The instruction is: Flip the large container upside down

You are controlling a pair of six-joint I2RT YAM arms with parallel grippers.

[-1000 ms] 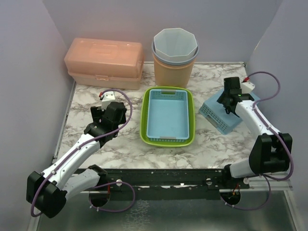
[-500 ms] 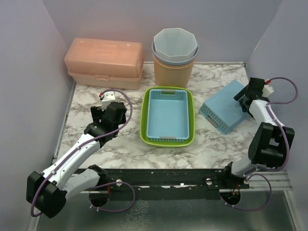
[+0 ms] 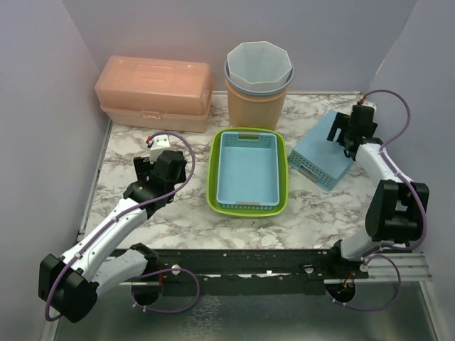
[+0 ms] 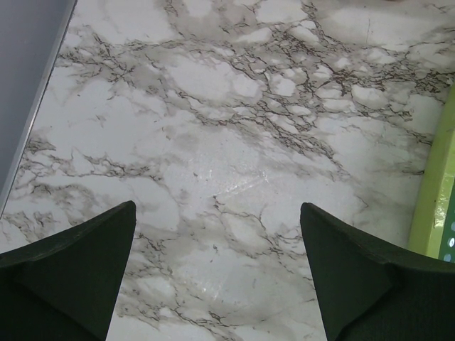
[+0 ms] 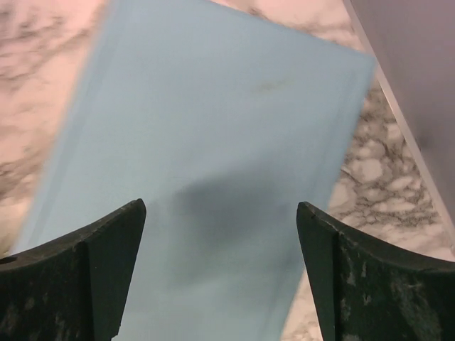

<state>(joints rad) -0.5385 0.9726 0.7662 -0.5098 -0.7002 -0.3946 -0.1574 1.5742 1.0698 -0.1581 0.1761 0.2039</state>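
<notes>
From above, the marble desk (image 3: 313,207) carries the blue container (image 3: 316,160) at its right side. It lies bottom up, its flat base on top and one perforated side wall facing the near edge. The right tool (image 3: 340,135) sits over the container's far right corner. At the centre stands a green tray (image 3: 213,192) with a light blue basket (image 3: 247,170) nested inside it, both open side up. An orange lidded box (image 3: 155,92) stands at the far left, and a stack of bins (image 3: 258,78) at the far centre. The left tool (image 3: 151,172) is low over the desk, just left of the green tray and well apart from the blue container.

At the left wrist, the left tool (image 4: 217,209) has its fingers spread wide with nothing between them. Only bare marble desk (image 4: 213,106) lies below. A strip of the green tray's rim (image 4: 437,192) shows at the right edge.

At the right wrist, the right tool (image 5: 220,206) is likewise spread wide, gripping nothing. The smooth base of the blue container (image 5: 213,106) fills most of the view beneath it, with a soft shadow between the fingers. Whether the fingers touch the base cannot be told. Marble desk (image 5: 384,177) shows past the container's right edge.
</notes>
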